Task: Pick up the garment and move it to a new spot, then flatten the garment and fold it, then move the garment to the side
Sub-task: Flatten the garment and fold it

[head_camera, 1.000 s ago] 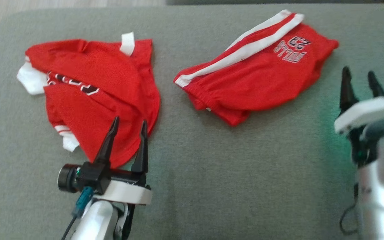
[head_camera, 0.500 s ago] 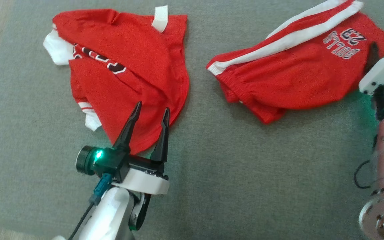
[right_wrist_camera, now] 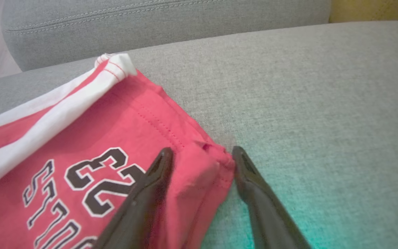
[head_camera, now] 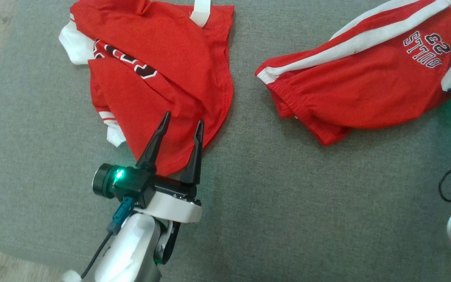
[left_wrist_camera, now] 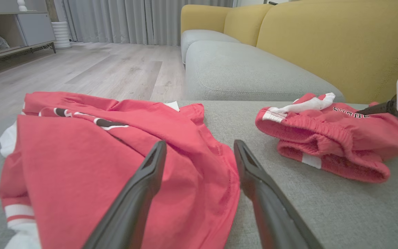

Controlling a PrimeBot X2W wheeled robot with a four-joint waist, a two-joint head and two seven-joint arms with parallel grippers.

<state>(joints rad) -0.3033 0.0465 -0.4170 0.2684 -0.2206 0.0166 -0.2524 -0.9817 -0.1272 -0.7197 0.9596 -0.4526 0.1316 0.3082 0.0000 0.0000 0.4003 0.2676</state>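
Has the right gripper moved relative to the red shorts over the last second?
Yes. The right gripper has closed in on the red shorts from beyond their numbered end, and its open fingers now straddle that corner.

Jersey, shorts: tops off-frame.

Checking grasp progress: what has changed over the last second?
The right gripper advanced to the red white-striped fabric shorts; its open jaws now straddle their corner, nothing gripped. The left gripper stayed open over the hem of the red jersey. Both garments lie unmoved; the camera shifted.
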